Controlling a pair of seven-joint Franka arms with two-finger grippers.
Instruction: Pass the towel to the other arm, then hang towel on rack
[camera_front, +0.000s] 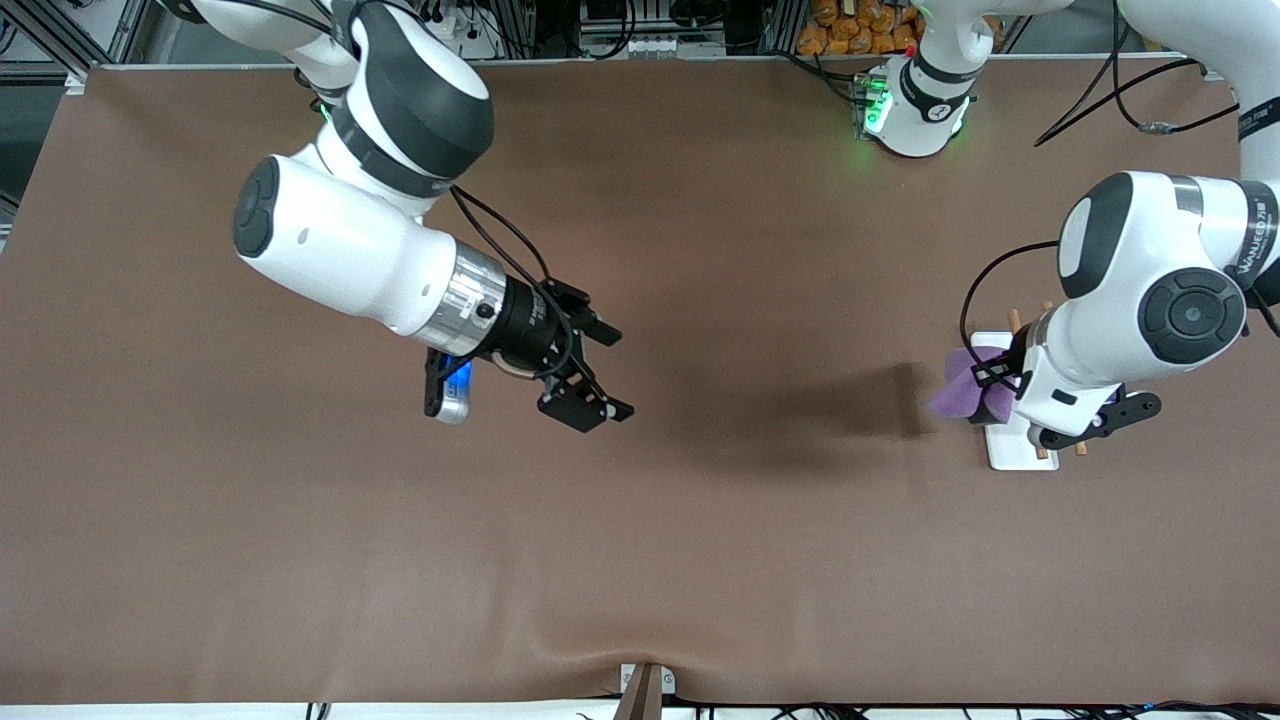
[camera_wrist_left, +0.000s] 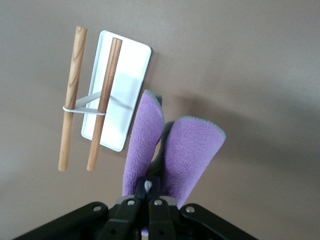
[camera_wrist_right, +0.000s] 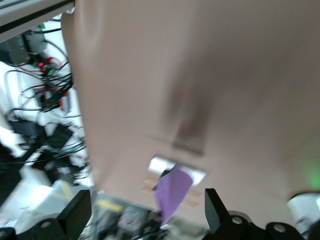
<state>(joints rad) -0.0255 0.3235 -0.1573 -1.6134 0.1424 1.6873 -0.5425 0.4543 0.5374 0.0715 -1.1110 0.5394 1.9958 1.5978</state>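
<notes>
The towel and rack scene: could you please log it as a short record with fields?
towel: purple, folded, pinched in the left gripper, hanging in the air beside the rack
rack: white base plate with two wooden rods, at the left arm's end of the table; nothing hung on it yet
left gripper: shut on the towel, up by the rack
right gripper: open, holding nothing, moving over the bare middle of the table
</notes>
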